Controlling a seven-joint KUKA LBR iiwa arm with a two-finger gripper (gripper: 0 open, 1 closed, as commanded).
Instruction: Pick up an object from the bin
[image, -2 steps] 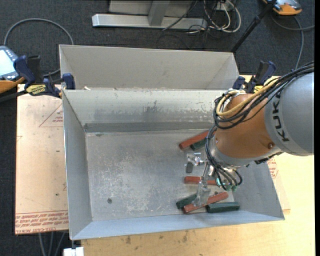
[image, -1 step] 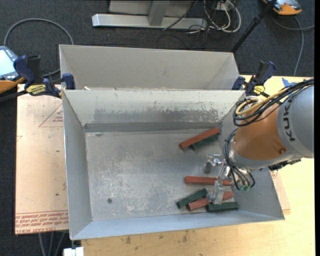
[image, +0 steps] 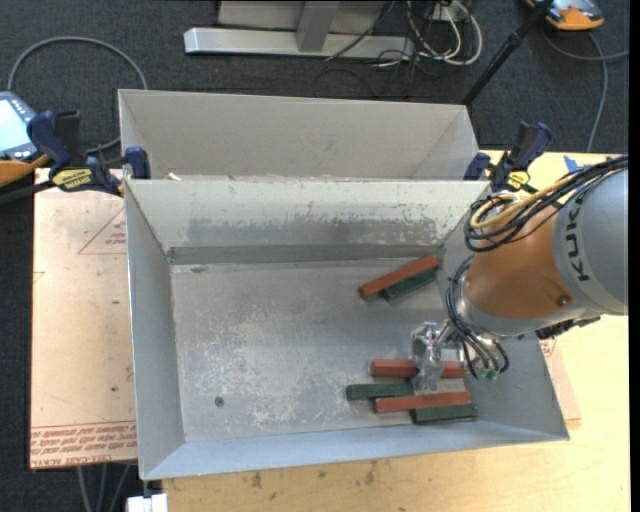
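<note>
My gripper (image: 429, 366) reaches down from under the orange wrist cover into the bin's lower right corner. It stands over a small cluster of flat bars. A red bar (image: 393, 369) runs behind it and shows on both sides. Below that lies a dark green bar (image: 372, 392), and another red bar (image: 420, 403) runs along beneath the gripper's tip. Another dark green bar (image: 447, 414) lies against the lower red one on its lower side. The gripper hides the cluster's middle, and I cannot make out whether it touches any bar.
A second pair, a red bar (image: 398, 277) with a dark green bar (image: 410, 288) under its right part, lies tilted near the back wall, above and left of the gripper. The arm and its cables cover the bin's right side.
</note>
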